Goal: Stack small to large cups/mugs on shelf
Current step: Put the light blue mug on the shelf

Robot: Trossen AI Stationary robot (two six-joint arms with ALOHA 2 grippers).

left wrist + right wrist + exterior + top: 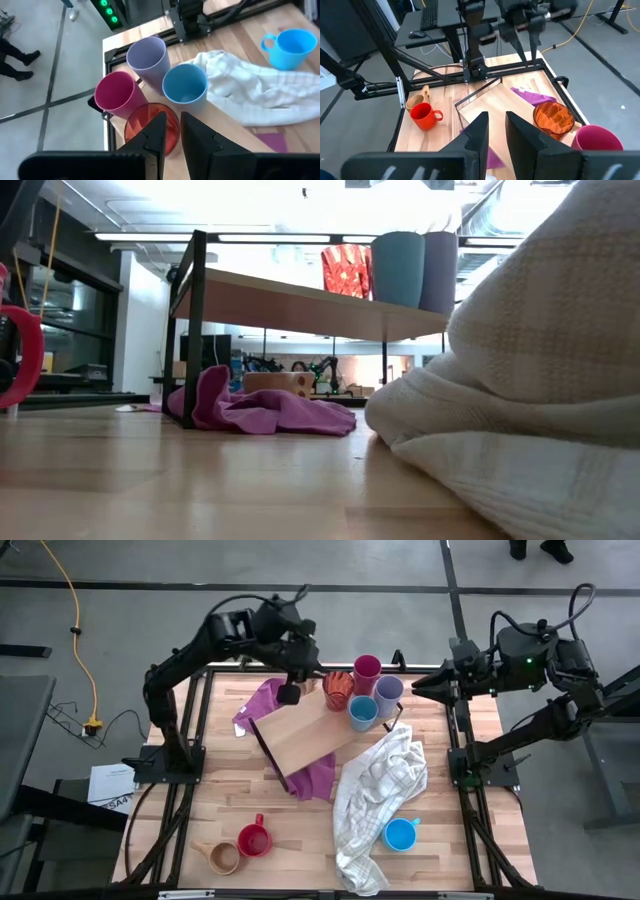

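Note:
The shelf [300,740] is a light-wood board on a black frame, standing mid-table. On its far right end stand a clear red cup [150,125], a magenta tumbler [117,92], a lavender tumbler [147,55] and a blue cup [185,87], all upright on their bases. My left gripper [172,132] hovers above the red cup, narrowly open, with nothing between its fingers. My right gripper [416,687] waits above the table's far right, narrowly open and empty. A blue mug [401,834], a red mug [253,839] and a tan mug [222,857] stand on the table near its front edge.
A white checked towel [380,785] lies crumpled from the shelf's right end toward the front edge, beside the blue mug. A purple cloth [262,705] lies under and around the shelf. Bare wood shows at the near left and the right side.

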